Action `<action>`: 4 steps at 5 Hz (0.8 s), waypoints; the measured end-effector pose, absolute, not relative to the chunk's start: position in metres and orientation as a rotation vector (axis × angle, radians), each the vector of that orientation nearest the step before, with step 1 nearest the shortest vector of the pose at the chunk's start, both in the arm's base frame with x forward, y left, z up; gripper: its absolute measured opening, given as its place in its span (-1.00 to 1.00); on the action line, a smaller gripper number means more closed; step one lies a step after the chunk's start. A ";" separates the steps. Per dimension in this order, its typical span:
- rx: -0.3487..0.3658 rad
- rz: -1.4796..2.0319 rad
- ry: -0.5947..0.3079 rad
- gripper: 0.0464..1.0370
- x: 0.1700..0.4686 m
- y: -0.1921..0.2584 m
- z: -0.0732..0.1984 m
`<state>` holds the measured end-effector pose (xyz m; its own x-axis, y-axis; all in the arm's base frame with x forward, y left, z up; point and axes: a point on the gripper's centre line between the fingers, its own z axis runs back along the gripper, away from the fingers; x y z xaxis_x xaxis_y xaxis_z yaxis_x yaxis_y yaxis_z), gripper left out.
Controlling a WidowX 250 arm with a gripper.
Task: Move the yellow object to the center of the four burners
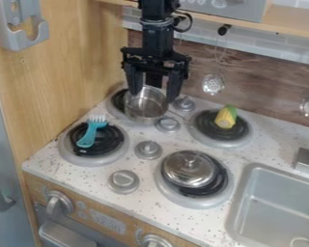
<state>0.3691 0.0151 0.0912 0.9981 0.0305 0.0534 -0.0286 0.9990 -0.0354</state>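
The black gripper hangs at the upper middle, its two fingers spread apart, open, over the metal pot at the back left. The yellow object, a toy corn piece with a green end, lies on the back right burner, to the right of the gripper and apart from it. The other burners are the back left one, partly hidden by the pot, the front left one and the front right one.
A metal pot sits by the back left burner, its handle pointing right. A teal brush lies on the front left burner, a metal lid on the front right. Grey knobs stand between burners. The sink is at right.
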 end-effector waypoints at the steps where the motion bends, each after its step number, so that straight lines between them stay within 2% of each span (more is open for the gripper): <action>1: -0.034 0.034 -0.003 0.93 0.366 0.015 0.074; 3: 0.009 -0.034 -0.020 0.93 0.398 -0.023 0.040; 4: 0.044 -0.005 -0.102 0.93 0.420 -0.028 0.012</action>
